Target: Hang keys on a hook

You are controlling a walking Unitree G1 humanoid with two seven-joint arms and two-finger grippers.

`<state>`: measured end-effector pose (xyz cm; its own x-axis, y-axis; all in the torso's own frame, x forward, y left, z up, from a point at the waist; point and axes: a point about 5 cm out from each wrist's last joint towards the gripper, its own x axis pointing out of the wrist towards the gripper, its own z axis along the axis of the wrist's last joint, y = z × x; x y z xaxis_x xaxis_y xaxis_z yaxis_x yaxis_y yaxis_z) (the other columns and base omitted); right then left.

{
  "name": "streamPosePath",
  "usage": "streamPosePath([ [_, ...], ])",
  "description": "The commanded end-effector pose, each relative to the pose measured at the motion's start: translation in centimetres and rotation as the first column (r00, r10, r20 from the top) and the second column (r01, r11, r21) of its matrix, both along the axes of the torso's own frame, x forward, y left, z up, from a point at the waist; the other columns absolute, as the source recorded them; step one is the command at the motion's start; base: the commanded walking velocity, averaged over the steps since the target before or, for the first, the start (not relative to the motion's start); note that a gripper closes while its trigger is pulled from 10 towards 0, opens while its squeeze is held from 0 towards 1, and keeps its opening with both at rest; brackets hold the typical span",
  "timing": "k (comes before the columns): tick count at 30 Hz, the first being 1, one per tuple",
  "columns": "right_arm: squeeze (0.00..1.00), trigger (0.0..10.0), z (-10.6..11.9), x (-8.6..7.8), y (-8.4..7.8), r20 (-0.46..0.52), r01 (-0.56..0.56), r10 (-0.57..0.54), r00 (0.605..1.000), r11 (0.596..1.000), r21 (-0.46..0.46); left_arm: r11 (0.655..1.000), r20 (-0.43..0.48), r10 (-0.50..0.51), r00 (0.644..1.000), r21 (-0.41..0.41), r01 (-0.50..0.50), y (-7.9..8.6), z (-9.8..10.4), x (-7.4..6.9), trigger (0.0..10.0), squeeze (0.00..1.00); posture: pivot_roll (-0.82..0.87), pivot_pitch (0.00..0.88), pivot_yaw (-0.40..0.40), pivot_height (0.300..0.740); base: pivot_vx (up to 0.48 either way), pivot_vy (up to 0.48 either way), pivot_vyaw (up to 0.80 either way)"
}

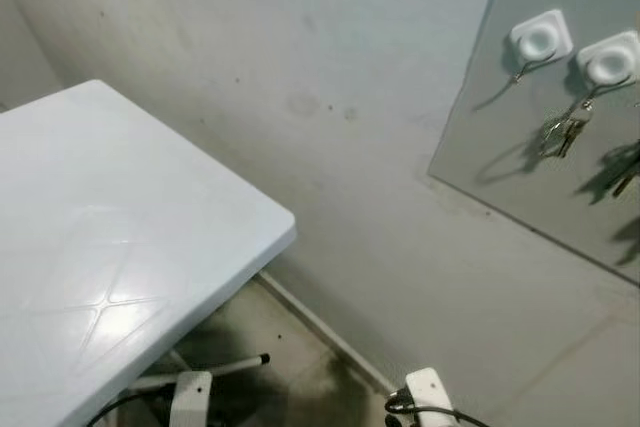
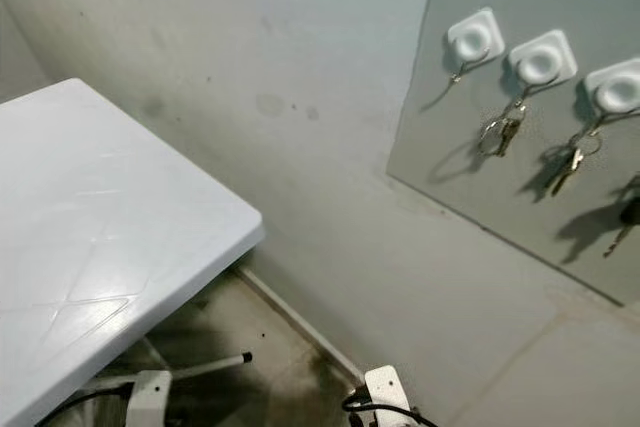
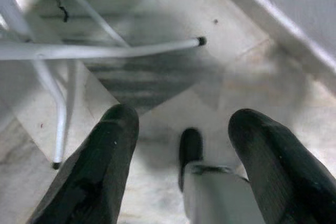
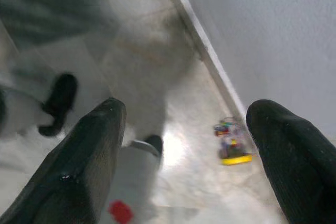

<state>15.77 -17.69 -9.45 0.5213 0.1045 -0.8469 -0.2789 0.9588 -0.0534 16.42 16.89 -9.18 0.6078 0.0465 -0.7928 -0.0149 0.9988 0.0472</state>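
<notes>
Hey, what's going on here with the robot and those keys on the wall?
Nothing is being handled right now. The robot stands by a white plastic table, facing a grey board with white square hooks. The leftmost hook is empty; the next two each carry a bunch of silver keys. Both arms hang down: the left gripper and right gripper point at the floor, fingers open and empty.

Cut off, blurred, too small to tell

The grey board point(image 2: 520, 137) and white table point(image 1: 100, 247) run off the frame edges; the rightmost keys point(image 2: 628, 217) are clipped. A small yellow object point(image 4: 233, 142) on the floor is too blurred to identify.
</notes>
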Motion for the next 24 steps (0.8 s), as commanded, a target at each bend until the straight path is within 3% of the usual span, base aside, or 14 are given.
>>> streamPosePath([
  [1, 0.00, 10.0, 0.1, 0.5, 0.8, 0.012, -0.015, 0.015, 1.000, 1.000, 0.013, 1.000, -0.032, 0.012, 0.999, 0.025, -0.011, 0.9, -0.3, -0.9, 10.0, 0.00, -0.08, 0.000, -0.005, 0.740, 0.000, 0.000, 0.78],
  [13, 0.00, 10.0, 0.1, 0.5, 0.8, 0.012, -0.025, 0.025, 1.000, 1.000, 0.008, 1.000, -0.042, 0.016, 0.999, 0.024, -0.015, 1.1, -0.4, -1.2, 10.0, 0.00, -0.08, 0.000, -0.005, 0.740, 0.000, 0.000, 0.78],
  [24, 0.00, 10.0, 0.3, 0.7, -0.4, 0.019, -0.002, 0.002, 1.000, 1.000, -0.006, 0.999, -0.054, 0.030, 0.998, 0.024, -0.029, 1.7, -0.4, -1.3, 10.0, 0.00, -0.08, 0.000, -0.001, 0.740, 0.000, 0.000, 0.78],
])
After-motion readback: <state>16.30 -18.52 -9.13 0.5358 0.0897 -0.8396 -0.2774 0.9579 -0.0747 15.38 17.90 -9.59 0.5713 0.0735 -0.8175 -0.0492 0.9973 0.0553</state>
